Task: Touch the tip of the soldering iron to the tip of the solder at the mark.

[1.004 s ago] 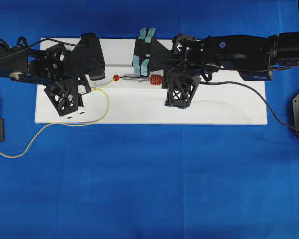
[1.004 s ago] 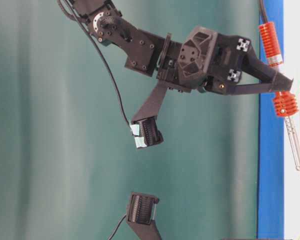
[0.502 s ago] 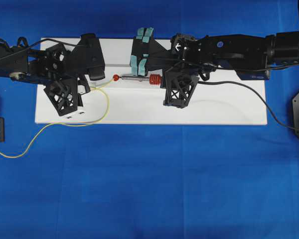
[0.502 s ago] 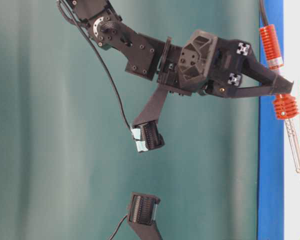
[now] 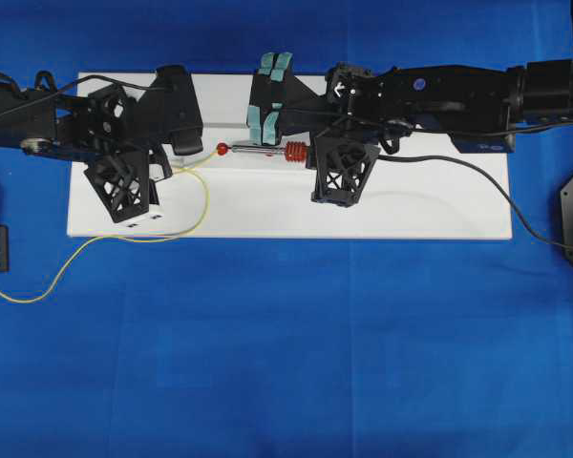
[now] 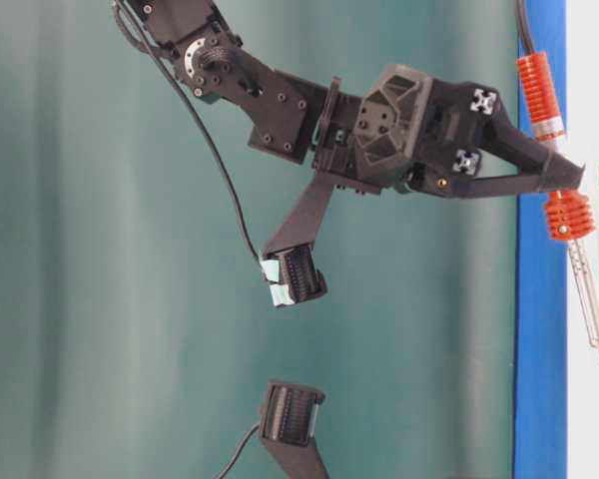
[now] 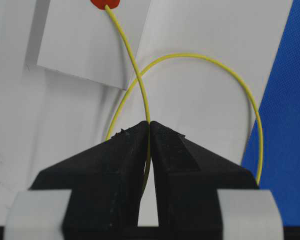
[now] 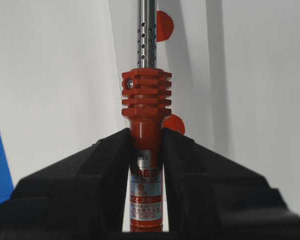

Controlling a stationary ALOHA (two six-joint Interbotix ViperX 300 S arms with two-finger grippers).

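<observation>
The soldering iron (image 8: 146,150) is clamped in the right pincer (image 8: 146,145), the solder (image 7: 140,85) in the left pincer (image 7: 149,131); tip contact at the red mark (image 5: 222,149) cannot be confirmed.

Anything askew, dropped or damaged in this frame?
Nothing stands out. The left gripper pinches the solder, whose end sits at a red mark. The right gripper clamps the soldering iron straight.
</observation>
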